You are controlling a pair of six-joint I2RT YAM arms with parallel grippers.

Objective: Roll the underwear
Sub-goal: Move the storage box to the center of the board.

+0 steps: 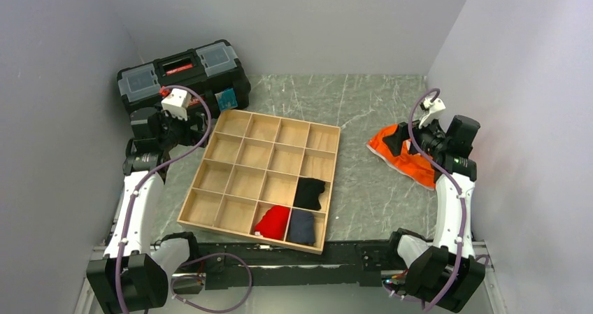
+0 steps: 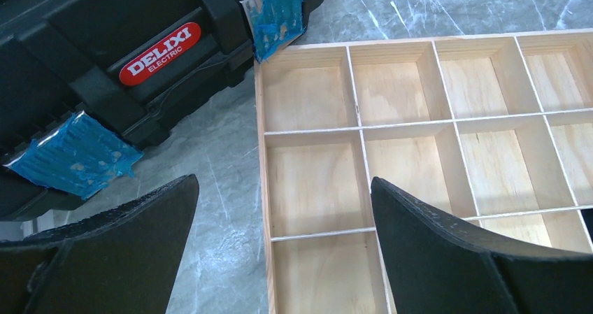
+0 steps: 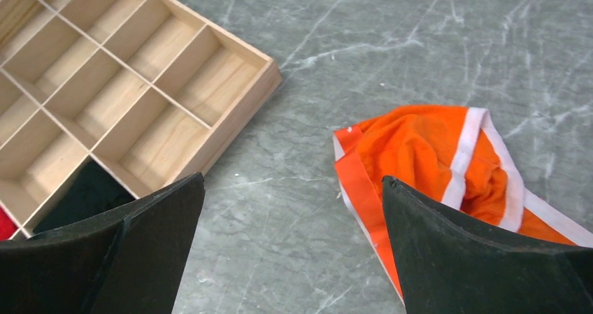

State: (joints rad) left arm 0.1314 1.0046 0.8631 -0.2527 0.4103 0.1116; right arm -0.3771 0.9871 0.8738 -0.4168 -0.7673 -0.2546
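The orange underwear (image 1: 409,159) with white trim lies crumpled on the grey marble table at the right, to the right of the wooden tray (image 1: 210,224). In the right wrist view the underwear (image 3: 426,153) lies partly under my right fingertip. My right gripper (image 1: 402,140) is open and empty, above the underwear's left edge (image 3: 292,188). My left gripper (image 1: 199,122) is open and empty over the tray's far left corner (image 2: 283,188).
The tray's front right cells hold a red bundle (image 1: 273,222), a black bundle (image 1: 309,192) and a navy bundle (image 1: 302,226). A black toolbox (image 1: 183,73) stands at the back left, close to the left arm. White walls close in both sides.
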